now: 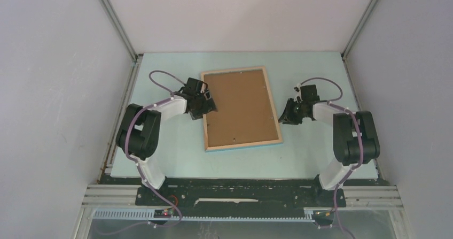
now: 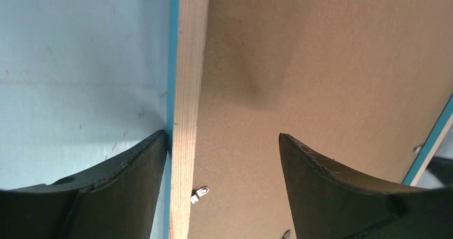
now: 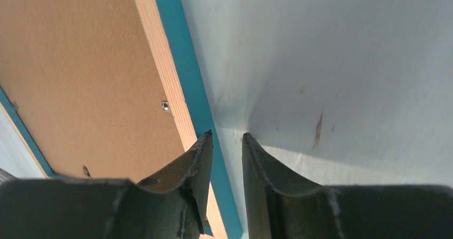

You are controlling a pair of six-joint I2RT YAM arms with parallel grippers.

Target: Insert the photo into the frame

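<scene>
The frame [image 1: 243, 144], a thin light-wood rectangle lying face down with its matte brown backing board [image 1: 240, 108] up, lay between the wide-open, empty left gripper [image 2: 221, 137] straddling its grained rail and the narrowly parted, empty right gripper [image 3: 227, 135] just outside its teal edge.

Pale blue tabletop [image 1: 184, 161], plain grey walls [image 1: 53, 62]

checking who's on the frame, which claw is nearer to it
Left. The left claw straddles the left rail of the frame, one finger outside it, one over the brown backing. The right claw sits just off its right edge, over the table.
</scene>
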